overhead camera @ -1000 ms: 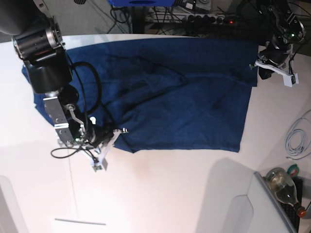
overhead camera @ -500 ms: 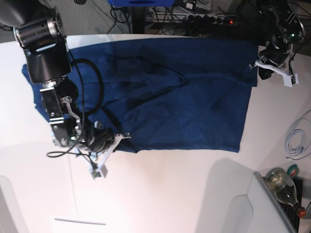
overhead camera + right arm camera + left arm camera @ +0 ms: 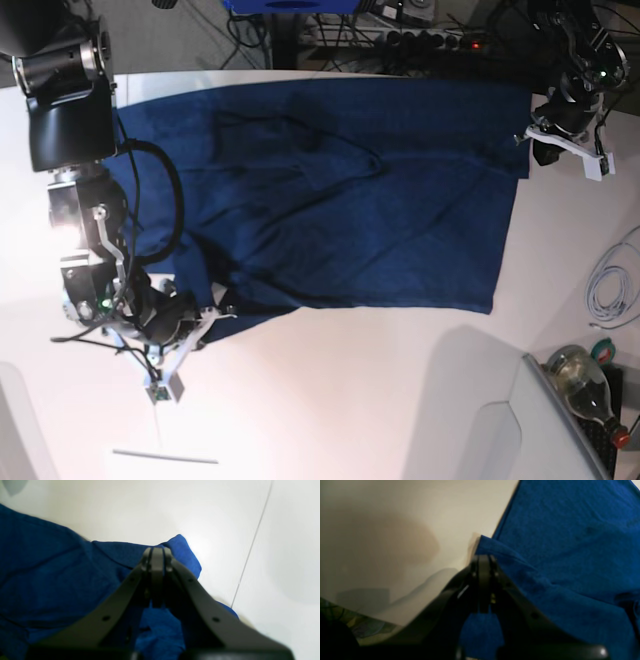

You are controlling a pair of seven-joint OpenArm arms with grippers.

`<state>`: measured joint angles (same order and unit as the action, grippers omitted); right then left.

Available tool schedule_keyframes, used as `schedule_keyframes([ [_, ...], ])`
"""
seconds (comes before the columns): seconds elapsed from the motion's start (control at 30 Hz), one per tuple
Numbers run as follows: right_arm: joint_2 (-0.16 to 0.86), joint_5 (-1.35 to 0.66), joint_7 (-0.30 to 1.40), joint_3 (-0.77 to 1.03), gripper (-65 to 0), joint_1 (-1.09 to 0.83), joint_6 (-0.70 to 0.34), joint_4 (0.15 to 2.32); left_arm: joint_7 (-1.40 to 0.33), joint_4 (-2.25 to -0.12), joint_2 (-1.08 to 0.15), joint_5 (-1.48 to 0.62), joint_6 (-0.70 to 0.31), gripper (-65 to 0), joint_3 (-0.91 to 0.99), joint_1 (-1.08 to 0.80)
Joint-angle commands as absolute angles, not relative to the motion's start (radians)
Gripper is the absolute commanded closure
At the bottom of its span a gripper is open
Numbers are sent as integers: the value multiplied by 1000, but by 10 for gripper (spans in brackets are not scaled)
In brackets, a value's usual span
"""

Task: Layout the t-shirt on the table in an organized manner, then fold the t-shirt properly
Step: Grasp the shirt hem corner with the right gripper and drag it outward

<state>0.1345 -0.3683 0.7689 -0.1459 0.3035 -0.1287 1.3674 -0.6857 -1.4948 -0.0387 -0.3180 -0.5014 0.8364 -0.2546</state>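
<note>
The dark navy t-shirt (image 3: pixel 380 200) lies spread over the white table (image 3: pixel 350 400), with wrinkles in its left half. My left gripper (image 3: pixel 535 140) is at the shirt's far right corner, shut on a fold of the cloth; in the left wrist view the gripper (image 3: pixel 482 557) pinches the raised edge of the shirt (image 3: pixel 570 530). My right gripper (image 3: pixel 215 305) is at the shirt's near left edge, shut on the cloth; in the right wrist view the gripper (image 3: pixel 155 551) holds a bunched corner of the shirt (image 3: pixel 50 580) well above the table (image 3: pixel 125 505).
A glass bottle (image 3: pixel 585 385) and a grey box edge (image 3: pixel 540 420) are at the bottom right. A white cable (image 3: pixel 610 285) lies at the right edge. Cables and a power strip (image 3: pixel 400 35) lie beyond the far edge. A thin dark seam (image 3: pixel 250 547) crosses the table.
My right arm has moved toward the base view's lower left, dragging the shirt's near left edge with it. My left gripper has stayed in place on its corner.
</note>
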Motion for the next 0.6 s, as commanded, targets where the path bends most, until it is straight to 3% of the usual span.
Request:
schedule_keyframes([
  [0.0,139,-378,742,-142,0,334,-130,1405,-667,-1509,-51,-331,-506,0,839,-252],
  [0.37,139,-378,734,-140,0,357,-130,1451,-667,-1461,-67,-332,-506,0,840,-251],
  [0.57,139,-378,650,-140,0,357,-130,1451,-667,-1461,-81,-335,-506,0,840,-252],
])
